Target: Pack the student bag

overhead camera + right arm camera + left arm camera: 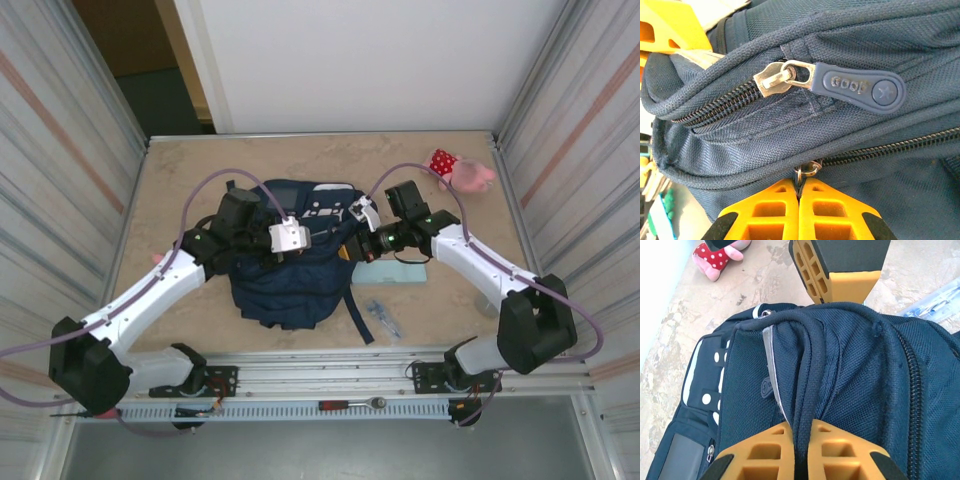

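- A navy backpack (285,285) is seen lying in the middle of the table (200,170), between the two arms, with one dark strap trailing toward the near edge.
- The left gripper (801,442) is held narrow: a dark piped fabric edge at the top of the backpack is pinched between its orange fingers (765,450).
- From the left wrist, the edge is seen running up over the mesh fabric, and a white dotted patch (705,375) is seen on the side of the bag.
- The right gripper (799,200) is pressed shut, and a small metal ring (807,171) on the lower zip is caught at its fingertips.
- Above that ring, a second zip is seen with a silver slider and a blue rubber pull tab (857,89). The tab lies flat along the fabric and is touched by neither gripper.
- The two grippers are placed near each other at the top of the bag, on opposite sides of it.
- A pink plush toy (462,170) in a red dotted dress is seen at the far right corner, well apart from the bag.
- A clear packet of pens (383,318) is laid just right of the trailing strap.
- A pale green flat item (410,275) is partly covered by the right arm.
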### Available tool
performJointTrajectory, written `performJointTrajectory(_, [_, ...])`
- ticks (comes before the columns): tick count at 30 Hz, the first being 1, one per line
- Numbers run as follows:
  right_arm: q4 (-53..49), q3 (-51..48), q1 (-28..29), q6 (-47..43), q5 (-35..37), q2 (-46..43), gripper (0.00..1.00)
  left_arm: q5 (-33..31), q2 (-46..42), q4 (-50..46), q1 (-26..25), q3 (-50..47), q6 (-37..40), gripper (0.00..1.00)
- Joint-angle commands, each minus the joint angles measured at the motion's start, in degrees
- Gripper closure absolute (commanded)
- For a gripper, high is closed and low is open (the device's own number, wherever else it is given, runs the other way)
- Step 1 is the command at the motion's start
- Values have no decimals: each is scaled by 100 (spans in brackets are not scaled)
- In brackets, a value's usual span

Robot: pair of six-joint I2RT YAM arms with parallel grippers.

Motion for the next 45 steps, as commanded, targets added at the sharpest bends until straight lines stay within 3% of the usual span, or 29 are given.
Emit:
performJointTrajectory(1, [140,97,218,568,-178,-270,100,-233,58,802,-52,45,-264,100])
performJointTrajectory(9, [101,147,155,732,353,16,100,-1,55,923,-110,37,-343,100])
performJointTrajectory(23, [481,112,-15,997,403,161,100,244,-28,1071,-140,-26,-404,100])
performJointTrajectory(36, [-300,131,24,1210,-128,-684,100,-2152,400,956,-157,70,-1012,100])
performJointTrajectory(40, [-602,402,112,1282,-103,-622,100,-2225,457,874,-157,186,-1234,100])
performJointTrajectory(45, [-677,865,659,1727,210,-227,100,-2355,692,739,-339,505,-1673,100])
